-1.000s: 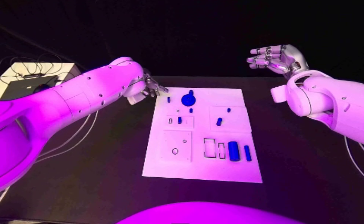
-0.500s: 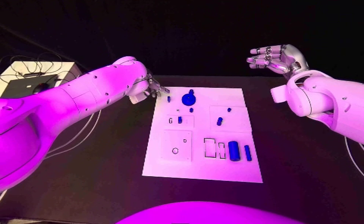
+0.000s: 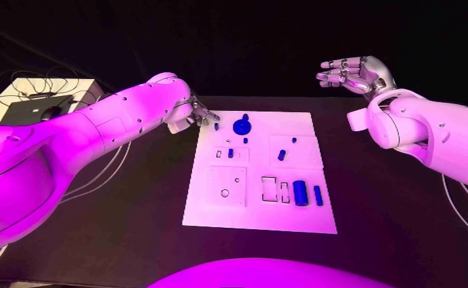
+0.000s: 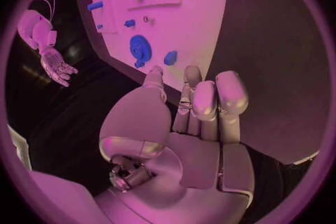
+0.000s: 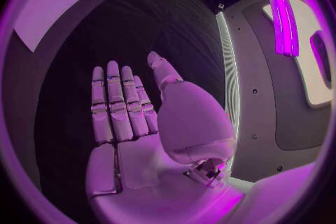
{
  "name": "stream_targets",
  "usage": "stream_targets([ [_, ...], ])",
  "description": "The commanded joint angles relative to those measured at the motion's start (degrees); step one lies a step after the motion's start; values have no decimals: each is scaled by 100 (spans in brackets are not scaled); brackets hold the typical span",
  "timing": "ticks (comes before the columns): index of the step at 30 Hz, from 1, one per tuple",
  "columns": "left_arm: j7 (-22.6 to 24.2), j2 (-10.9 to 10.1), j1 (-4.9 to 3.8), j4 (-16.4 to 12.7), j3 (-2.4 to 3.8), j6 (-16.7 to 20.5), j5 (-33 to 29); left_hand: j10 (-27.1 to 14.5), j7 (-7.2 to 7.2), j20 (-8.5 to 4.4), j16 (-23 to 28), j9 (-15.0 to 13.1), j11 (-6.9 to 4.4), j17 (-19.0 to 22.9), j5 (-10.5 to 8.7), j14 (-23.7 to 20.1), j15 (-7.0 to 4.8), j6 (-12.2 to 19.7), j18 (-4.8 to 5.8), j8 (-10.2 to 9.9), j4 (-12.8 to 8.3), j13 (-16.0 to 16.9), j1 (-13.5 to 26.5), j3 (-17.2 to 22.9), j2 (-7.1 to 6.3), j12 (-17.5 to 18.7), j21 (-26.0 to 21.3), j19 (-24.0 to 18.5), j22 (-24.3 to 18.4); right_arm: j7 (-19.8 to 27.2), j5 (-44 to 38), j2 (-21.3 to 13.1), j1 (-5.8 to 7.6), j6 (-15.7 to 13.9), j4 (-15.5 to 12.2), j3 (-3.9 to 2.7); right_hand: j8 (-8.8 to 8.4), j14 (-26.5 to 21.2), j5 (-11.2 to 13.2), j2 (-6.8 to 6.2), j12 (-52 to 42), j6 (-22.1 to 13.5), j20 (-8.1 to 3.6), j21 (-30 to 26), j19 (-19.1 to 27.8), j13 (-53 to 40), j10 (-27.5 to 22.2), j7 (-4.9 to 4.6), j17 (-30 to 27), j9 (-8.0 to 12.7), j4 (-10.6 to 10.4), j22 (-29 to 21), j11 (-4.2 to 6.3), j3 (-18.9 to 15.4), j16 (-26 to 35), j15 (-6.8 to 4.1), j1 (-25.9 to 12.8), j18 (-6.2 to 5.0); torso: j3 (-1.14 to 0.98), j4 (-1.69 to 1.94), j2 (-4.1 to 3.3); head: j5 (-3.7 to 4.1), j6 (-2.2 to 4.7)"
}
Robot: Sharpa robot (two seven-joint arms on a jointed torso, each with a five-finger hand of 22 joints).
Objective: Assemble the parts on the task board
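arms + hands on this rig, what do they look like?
Two smooth white shell arms with small dark dots along the casing. Left hand and right hand: silver, many-fingered, segmented fingers with rounded pale tips and a bulky thumb base. Exposed metal mechanism at each wrist.

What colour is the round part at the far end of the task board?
Blue: the round part stands out against the white task board, best in the head view.

You can see the left hand (image 3: pixel 198 113) in the head view, at the end of its own forearm. The smallest parts (image 3: pixel 245 141) on the task board (image 3: pixel 260 217) are too tiny to identify.
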State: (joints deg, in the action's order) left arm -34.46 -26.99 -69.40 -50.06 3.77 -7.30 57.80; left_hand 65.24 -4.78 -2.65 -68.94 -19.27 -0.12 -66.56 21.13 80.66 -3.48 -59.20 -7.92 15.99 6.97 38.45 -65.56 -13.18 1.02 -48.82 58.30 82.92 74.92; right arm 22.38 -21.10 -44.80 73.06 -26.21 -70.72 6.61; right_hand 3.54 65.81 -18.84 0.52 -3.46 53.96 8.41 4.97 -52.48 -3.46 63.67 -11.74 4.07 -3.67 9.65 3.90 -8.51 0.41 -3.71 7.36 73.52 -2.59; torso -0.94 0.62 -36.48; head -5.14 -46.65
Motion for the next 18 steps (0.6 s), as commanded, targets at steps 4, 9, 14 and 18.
stream_targets([
  [4, 77, 14, -6, -56, 0, -23, -126, 21, 22, 7, -33, -11, -12, -12, 5, 50, 6, -33, 9, 20, 57, 12, 54, 19, 10, -26, 37, 41, 468, 37, 9, 17, 6, 14, 12, -4, 3, -45, -25, 2, -10, -17, -6, -1, 35, 7, -26, -15, -7, 0, 10, 3, -7, 22, 15, 4, 16, 55, -4, 2, -1, 10, -10],
  [9, 90, 14, -7, -96, 0, -81, -140, 36, 39, 4, -60, -28, -25, -36, 15, 66, -3, -70, 19, 44, -31, 19, -69, 77, 26, -28, 78, 48, 488, 36, 9, 31, 6, 17, 27, -4, 3, -45, -25, 2, -10, -17, -6, -1, 35, 7, -26, -15, -7, 0, 10, 3, -7, 22, 15, 4, 16, 55, -6, 6, -1, 14, -21],
  [14, 102, 13, -7, -123, -1, -142, -144, 57, 60, -16, -92, -161, -44, -66, 15, 82, -21, -95, 38, 120, -195, 35, -113, 224, 42, -8, 114, 51, 517, 34, 9, 45, 6, 21, 39, -4, 3, -45, -25, 2, -10, -17, -6, -1, 35, 7, -26, -15, -7, 0, 10, 3, -7, 22, 15, 4, 16, 55, -4, 0, -2, 12, -30],
  [18, 113, 16, -7, -130, -1, -167, -147, 63, 63, -20, -91, -260, -45, -71, 18, 82, -20, -73, 42, 117, -264, 55, -88, 349, 24, 6, 110, 46, 527, 33, 9, 52, 5, 22, 45, -4, 3, -45, -25, 2, -10, -17, -6, -1, 35, 7, -26, -15, -7, 0, 10, 3, -7, 22, 15, 4, 16, 55, -1, -1, 0, 15, -26],
])
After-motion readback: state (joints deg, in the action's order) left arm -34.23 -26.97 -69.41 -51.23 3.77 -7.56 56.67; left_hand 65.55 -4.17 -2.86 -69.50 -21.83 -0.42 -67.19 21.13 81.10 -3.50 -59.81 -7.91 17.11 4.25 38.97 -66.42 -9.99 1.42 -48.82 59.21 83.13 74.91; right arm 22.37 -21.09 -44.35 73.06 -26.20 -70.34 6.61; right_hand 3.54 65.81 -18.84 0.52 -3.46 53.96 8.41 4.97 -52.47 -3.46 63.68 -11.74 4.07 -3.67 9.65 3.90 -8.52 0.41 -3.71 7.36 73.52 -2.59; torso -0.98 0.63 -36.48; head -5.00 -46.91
